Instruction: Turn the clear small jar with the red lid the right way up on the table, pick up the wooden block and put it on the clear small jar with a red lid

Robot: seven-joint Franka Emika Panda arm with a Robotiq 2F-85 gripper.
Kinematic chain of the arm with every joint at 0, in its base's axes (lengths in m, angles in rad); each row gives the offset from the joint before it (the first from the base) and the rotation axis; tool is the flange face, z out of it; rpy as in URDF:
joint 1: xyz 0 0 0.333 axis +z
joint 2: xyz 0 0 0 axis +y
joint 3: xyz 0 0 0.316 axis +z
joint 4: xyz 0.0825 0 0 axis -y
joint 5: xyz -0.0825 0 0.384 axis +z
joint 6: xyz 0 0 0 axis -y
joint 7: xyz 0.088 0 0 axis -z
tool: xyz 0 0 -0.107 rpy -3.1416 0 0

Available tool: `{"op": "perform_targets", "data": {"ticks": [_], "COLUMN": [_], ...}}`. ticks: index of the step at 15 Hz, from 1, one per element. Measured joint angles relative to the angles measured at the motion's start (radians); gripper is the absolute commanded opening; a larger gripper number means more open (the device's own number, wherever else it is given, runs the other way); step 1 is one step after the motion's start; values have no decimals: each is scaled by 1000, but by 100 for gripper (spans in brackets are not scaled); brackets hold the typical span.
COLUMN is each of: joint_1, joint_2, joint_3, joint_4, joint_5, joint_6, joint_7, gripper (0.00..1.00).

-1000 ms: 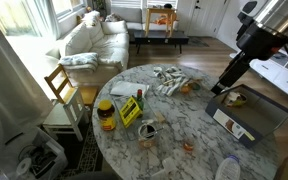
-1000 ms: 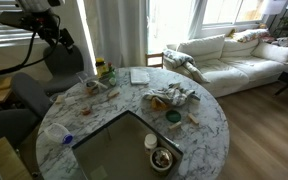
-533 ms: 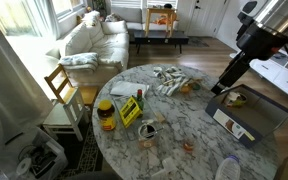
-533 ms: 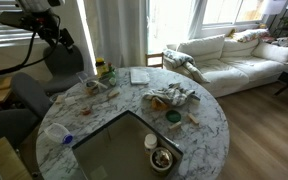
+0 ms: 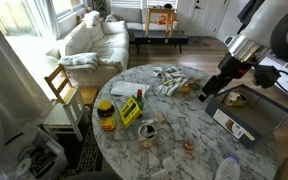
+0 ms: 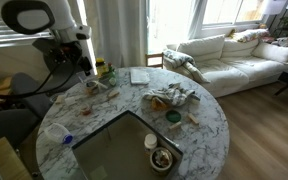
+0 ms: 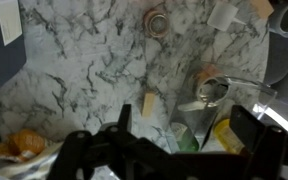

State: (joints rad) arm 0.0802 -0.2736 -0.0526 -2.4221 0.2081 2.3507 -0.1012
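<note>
the arm bends down over the table's (image 5: 180, 122) right side, gripper (image 7: 184, 128) spread wide and empty. the clear small jar with the red lid (image 7: 210, 87) lies well away from its fingertips.

On the surface (image 5: 176, 118), big jar (image 5: 106, 113) stands nr the edge on the chair (image 5: 62, 95) side, w/ box (image 5: 130, 109) just beside it twd the centre. Cloth heap (image 5: 169, 79) lies at the far edge, sofa (image 5: 89, 40) behind it. Tray (image 5: 246, 117) sits opp. the big jar. Tool (image 5: 208, 95) hangs btwn cloth heap & tray. In wrist view I see wooden block (image 7: 150, 104) flat on the surface, small jar (image 7: 212, 91) nr it on its right, both ahead of the tool.
</note>
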Motion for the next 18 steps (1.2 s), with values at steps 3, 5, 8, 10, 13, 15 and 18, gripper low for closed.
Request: {"op": "perform_targets", "data": {"ticks": [3, 5, 8, 10, 13, 15, 18], "joint_1": [-16, -17, -19, -19, -22, -31, -50], "joint_2": [170, 268, 399, 445, 452, 453, 470], "joint_3": [-18, -15, 16, 27, 27, 30, 29], "joint_4": [5, 24, 71, 98, 112, 113, 114], "joint_5": [116, 221, 378, 404, 408, 408, 394], "joint_6": [64, 65, 61, 61, 58, 57, 26], "joint_7": [2, 0, -8, -8, -8, 28, 166], "gripper": [100, 100, 100, 100, 100, 100, 100]}}
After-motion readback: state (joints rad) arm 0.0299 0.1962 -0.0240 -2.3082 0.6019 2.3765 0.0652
